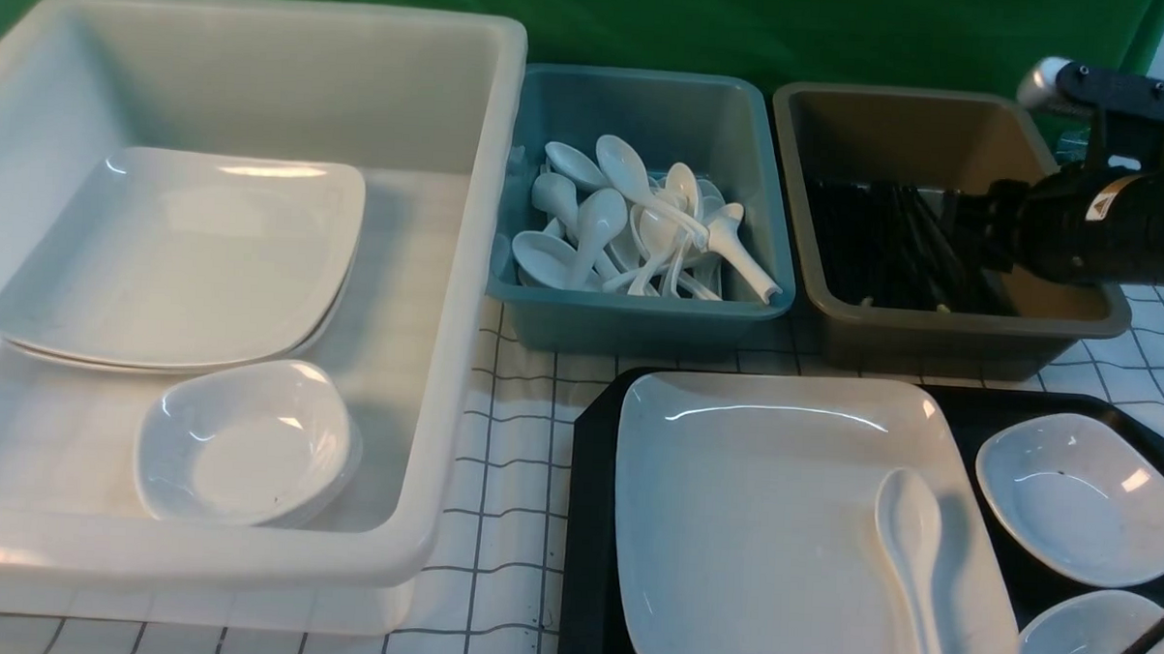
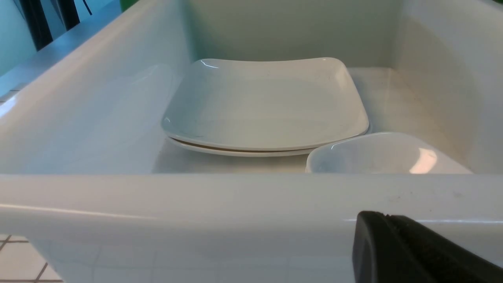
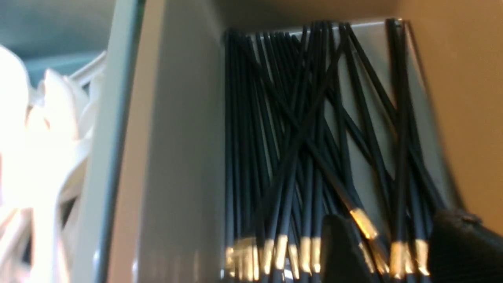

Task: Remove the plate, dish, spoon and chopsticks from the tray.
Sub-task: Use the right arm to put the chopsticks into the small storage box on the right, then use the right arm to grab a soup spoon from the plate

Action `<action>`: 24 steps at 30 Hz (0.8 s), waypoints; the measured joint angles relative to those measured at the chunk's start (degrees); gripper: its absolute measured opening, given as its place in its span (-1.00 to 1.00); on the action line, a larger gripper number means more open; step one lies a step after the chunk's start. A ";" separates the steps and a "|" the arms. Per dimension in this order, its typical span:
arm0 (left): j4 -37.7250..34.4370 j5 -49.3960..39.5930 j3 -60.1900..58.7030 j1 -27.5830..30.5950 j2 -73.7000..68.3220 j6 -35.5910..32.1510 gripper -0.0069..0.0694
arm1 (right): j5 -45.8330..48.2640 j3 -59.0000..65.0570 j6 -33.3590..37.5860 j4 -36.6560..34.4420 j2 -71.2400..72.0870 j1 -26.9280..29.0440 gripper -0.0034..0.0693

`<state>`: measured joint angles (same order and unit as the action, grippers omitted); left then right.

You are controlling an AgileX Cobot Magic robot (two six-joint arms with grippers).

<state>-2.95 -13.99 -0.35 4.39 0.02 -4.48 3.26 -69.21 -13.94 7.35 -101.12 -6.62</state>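
Tray [image 1: 585,521] mostly uncleared: plate [image 1: 759,527], dish [image 1: 1070,499] and spoon [image 1: 913,552] sit on it, robot-side of right claw [image 3: 397,239]. That claw is spread, empty, over chopsticks [image 3: 298,137] in brown tub [image 1: 930,329]. Left claw [image 2: 377,236] closed by white tub [image 2: 196,204].

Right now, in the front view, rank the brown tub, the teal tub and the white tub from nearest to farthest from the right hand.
1. Brown tub: at the right; the right hand hangs over it.
2. Teal tub: in the middle, to that hand's left.
3. White tub: at the far left.
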 joint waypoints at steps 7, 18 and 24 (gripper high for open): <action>0.00 0.00 0.00 0.00 0.00 0.00 -0.76 | 25.01 0.00 1.63 0.00 16.38 0.00 -0.67; 0.00 0.00 0.00 0.00 0.00 -0.14 -0.76 | 40.76 18.19 7.81 -15.12 28.48 -4.98 -0.78; 0.00 0.00 0.00 0.00 0.00 -0.14 -0.76 | 38.64 22.29 8.68 -15.16 24.36 -16.03 -0.38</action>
<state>-2.95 -13.99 -0.35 4.39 0.02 -4.62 41.90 -46.92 -5.26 -7.81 -76.76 -22.65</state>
